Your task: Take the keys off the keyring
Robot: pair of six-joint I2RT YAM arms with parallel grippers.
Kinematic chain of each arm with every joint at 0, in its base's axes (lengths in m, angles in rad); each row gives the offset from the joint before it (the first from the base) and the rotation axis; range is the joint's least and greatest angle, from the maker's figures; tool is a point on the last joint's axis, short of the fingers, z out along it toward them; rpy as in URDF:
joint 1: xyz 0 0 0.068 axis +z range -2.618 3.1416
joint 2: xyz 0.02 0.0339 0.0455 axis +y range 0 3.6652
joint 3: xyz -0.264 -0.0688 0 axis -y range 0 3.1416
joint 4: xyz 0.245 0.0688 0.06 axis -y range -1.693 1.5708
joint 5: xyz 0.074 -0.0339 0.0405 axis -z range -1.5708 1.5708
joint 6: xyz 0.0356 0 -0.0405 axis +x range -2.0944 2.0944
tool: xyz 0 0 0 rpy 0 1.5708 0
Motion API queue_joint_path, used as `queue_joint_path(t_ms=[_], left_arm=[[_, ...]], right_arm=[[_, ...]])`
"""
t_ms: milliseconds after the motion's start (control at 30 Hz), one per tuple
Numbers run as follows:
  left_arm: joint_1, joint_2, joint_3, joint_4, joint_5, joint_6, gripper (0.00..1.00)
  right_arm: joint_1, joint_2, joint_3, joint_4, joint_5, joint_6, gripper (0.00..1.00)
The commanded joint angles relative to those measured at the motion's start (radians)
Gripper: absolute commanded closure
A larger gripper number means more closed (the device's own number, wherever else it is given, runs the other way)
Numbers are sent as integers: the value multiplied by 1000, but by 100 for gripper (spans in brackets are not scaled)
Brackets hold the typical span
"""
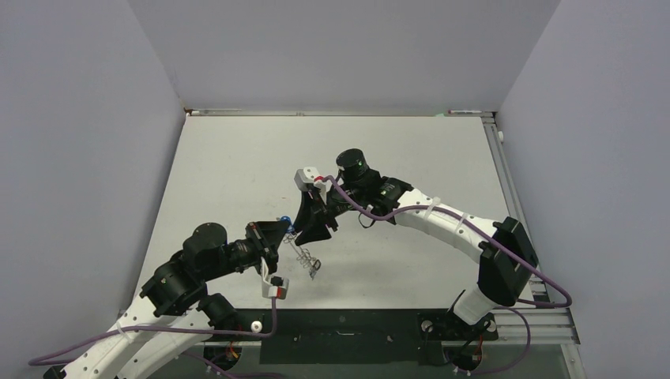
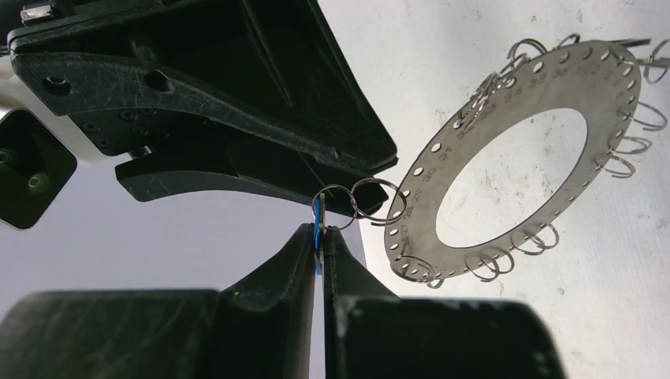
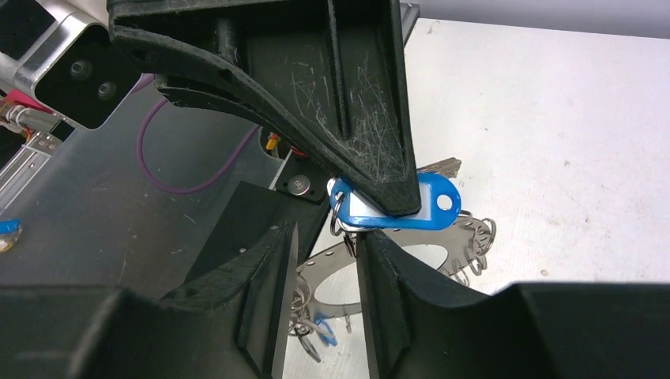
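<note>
Overhead, the two arms meet over the white table (image 1: 237, 174), and the keyring (image 1: 306, 259) shows only as a small wiry shape below their tips. Whether its lower edge touches the table cannot be told from there.

The left wrist view gives the detail. The left gripper (image 2: 318, 233) is pinched tight on a blue tag (image 2: 318, 225), seen edge-on as a thin strip. Two small wire rings (image 2: 352, 197) link the tag to the rim of the keyring, a flat, tilted grey disc with a row of holes and loops around its edge.

The right wrist view shows the tag broadside, with a white label and a hole at its end, and a silvery key (image 3: 441, 166) poking out behind it. The right gripper (image 3: 325, 234) has its fingers narrowly apart just below the tag, and part of the keyring shows through the gap.
</note>
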Motion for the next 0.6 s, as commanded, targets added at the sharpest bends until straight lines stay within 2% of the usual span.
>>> queue_joint_path(t_ms=[0,200,367,467,567], left_arm=[[4,1,44,78,20,-7,100],[5,0,45,83,4,-35,100],[5,-1,41,97,-11,-46,100],[5,1,45,97,-19,-42,100],[5,-1,39,100,-27,-21,100]], right_arm=[[8,-21,-1,79,-32,8,67],[6,-36,-34,87,-15,6,77],[7,-32,-35,83,-10,17,94],[4,-32,-48,125,-1,73,95],[-9,-35,-93,296,2,241,95]])
